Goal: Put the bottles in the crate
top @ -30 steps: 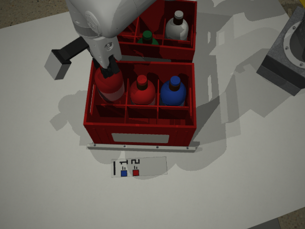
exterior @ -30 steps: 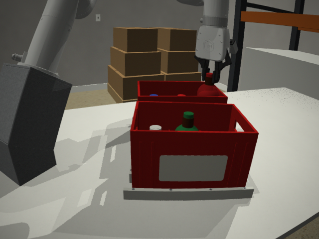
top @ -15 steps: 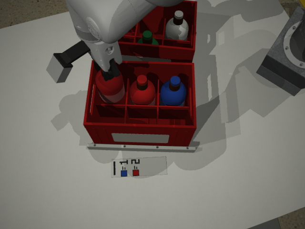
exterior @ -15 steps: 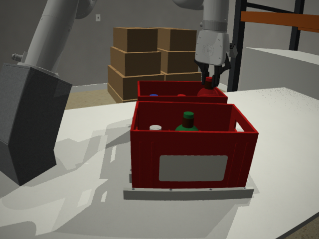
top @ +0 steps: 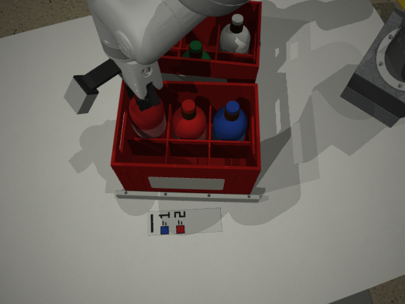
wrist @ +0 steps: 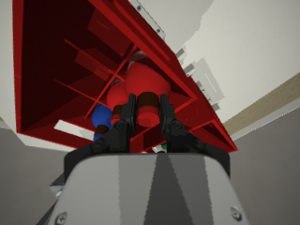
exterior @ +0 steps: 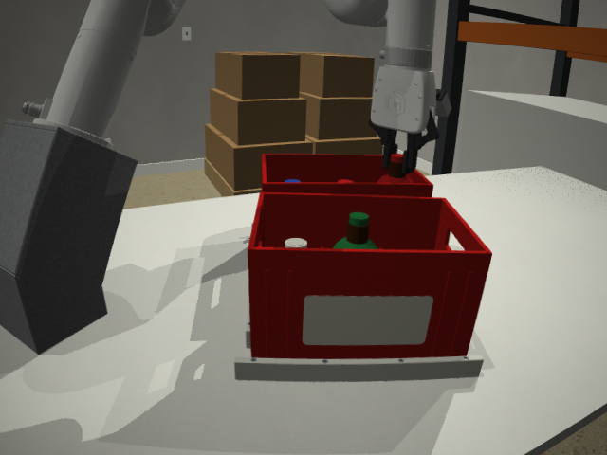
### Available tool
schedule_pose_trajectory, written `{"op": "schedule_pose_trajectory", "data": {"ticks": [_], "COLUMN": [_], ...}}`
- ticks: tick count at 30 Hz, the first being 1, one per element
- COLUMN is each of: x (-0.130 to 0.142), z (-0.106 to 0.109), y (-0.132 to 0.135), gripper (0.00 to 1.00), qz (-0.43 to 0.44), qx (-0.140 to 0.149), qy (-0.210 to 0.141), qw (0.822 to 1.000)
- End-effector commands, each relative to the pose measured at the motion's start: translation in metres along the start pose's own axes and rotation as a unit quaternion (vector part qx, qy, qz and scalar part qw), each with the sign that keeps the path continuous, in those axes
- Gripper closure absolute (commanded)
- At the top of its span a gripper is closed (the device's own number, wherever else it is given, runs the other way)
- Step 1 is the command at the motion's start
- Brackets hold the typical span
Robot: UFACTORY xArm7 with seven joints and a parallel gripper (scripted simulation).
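Note:
My gripper (top: 147, 99) is shut on the neck of a red-label bottle (top: 146, 116). The bottle hangs upright, partly lowered into the back left cell of the crate beside the pick list (top: 185, 222). In the exterior view only its neck and shoulder (exterior: 395, 171) show above the rim, under the gripper (exterior: 401, 152). The wrist view shows the fingers around the neck. Another red bottle (top: 188, 119) and a blue bottle (top: 230, 121) stand in the cells next to it. The list shows blue 1, red 2. The other crate (top: 216, 42) holds a green bottle (top: 196, 50) and a white bottle (top: 235, 35).
Grey stop strips lie along the crates (top: 191, 195). The robot's dark base (top: 379, 71) stands at the right table edge. The wrist camera block (top: 81, 93) sticks out left of the crate. Cardboard boxes (exterior: 274, 112) stand behind the table.

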State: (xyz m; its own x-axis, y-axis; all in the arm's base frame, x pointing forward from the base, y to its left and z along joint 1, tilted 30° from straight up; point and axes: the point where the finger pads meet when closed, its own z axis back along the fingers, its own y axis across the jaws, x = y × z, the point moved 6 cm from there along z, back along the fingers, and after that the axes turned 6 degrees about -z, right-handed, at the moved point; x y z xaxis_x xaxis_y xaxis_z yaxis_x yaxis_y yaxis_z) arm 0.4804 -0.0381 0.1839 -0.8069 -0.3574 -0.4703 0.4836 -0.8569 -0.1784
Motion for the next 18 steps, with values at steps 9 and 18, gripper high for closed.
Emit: {"op": "schedule_pose_trajectory", "data": {"ticks": [9,18], "x": [-0.001,-0.001], "z": [-0.008,-0.014], "y": [0.001,0.001], "gripper": [1.0,1.0], "qz": [0.0,0.0], "qx": [0.002,0.002], "qy": [0.002,0.002], "qw": [1.0,1.0]}}
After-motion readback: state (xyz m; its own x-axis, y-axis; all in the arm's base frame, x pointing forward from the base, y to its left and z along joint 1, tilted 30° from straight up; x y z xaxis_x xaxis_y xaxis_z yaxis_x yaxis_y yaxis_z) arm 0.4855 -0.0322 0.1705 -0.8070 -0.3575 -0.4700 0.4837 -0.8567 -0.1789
